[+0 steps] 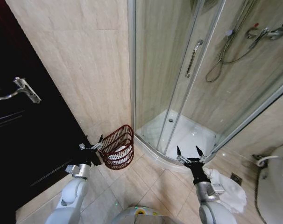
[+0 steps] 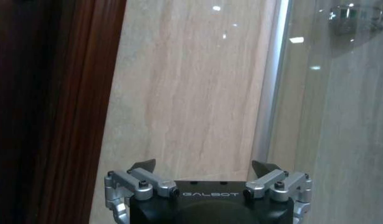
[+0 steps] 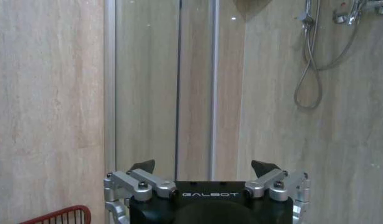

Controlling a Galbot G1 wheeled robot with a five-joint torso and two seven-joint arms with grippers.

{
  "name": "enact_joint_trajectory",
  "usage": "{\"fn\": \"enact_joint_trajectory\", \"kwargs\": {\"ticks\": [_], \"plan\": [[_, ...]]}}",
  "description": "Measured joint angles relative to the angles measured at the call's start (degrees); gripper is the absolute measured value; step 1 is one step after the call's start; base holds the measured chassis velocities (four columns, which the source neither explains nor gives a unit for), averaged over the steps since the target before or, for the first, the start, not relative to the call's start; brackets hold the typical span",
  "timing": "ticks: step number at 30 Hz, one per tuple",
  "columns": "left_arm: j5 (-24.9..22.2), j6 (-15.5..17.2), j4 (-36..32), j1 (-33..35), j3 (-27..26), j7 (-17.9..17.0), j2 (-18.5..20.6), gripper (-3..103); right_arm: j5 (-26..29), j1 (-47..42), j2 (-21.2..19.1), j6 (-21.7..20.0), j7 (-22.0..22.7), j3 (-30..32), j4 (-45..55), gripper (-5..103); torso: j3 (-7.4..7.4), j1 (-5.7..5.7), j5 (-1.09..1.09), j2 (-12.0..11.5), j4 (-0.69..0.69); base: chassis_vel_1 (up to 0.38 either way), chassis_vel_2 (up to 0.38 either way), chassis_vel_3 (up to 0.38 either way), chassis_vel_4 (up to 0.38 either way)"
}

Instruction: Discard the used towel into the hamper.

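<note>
Head view: wire hamper [image 1: 118, 147] on the floor tiles against the wall, wedged between dark door [image 1: 24, 140] and shower enclosure [image 1: 179, 93]; white towel [image 1: 228, 192] lies on the floor beside the right arm, ungrasped; a low reach risks striking the shower's curb. Left wrist view: left gripper [image 2: 204, 169] spread, empty, facing the tiled wall, door frame just beside it. Right wrist view: right gripper [image 3: 204, 168] spread, empty, facing the glass panel; likely tight room for swinging.

Beige tiled walls [image 1: 81, 60] and floor [image 1: 146, 186], glass shower enclosure [image 1: 188, 70], dark door [image 1: 20, 140].

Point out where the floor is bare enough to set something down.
Bare tile lies between the hamper and the shower tray's curved edge, running forward between the left gripper and right gripper. It is crowded at the right, where the white towel lies by the white fixture.
</note>
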Motion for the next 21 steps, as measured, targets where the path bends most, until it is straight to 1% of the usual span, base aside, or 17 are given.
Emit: {"fn": "enact_joint_trajectory", "kwargs": {"ticks": [8,13,15,16,19,20,21], "plan": [[0.7,-0.7,-0.1,-0.7,0.1,2.1,-0.1,100,-0.2,0.0,0.1,0.0,0.4,0.0,0.5,100,0.23,0.20,0.00,0.4,0.01,0.000,0.000,0.000,0.000],[0.7,-0.6,-0.4,-0.6,-0.1,2.2,-0.2,100,-0.2,-0.1,0.3,-0.4,0.5,0.2,1.0,100,0.93,0.80,0.00,1.7,0.01,0.000,0.000,0.000,0.000],[0.2,0.6,-1.3,0.1,-0.4,2.1,0.3,100,-0.2,-0.2,0.6,-2.2,0.7,0.2,2.5,100,1.32,1.14,-0.01,2.5,0.01,0.000,0.000,0.000,0.000],[0.2,0.6,-1.3,0.1,-0.4,2.1,0.3,100,-0.2,-0.2,0.6,-2.2,0.7,0.2,2.5,100,1.32,1.14,-0.01,2.5,0.01,0.000,0.000,0.000,0.000],[-1.8,2.6,-3.8,1.8,-1.4,1.4,1.4,100,-0.1,-0.1,1.0,-4.6,2.0,-0.1,5.1,100,1.95,1.61,-0.01,3.6,0.02,0.000,0.000,0.000,0.000],[-1.8,2.6,-3.8,1.8,-1.4,1.4,1.4,100,-0.1,-0.1,1.0,-4.6,2.0,-0.1,5.1,100,1.95,1.61,-0.01,3.6,0.02,0.000,0.000,0.000,0.000],[-2.2,3.0,-4.8,2.6,-1.9,0.9,1.5,100,-0.1,0.1,1.2,-5.6,2.4,-0.4,5.8,100,2.19,1.79,0.00,4.0,0.01,0.000,0.000,0.000,0.000]]}}
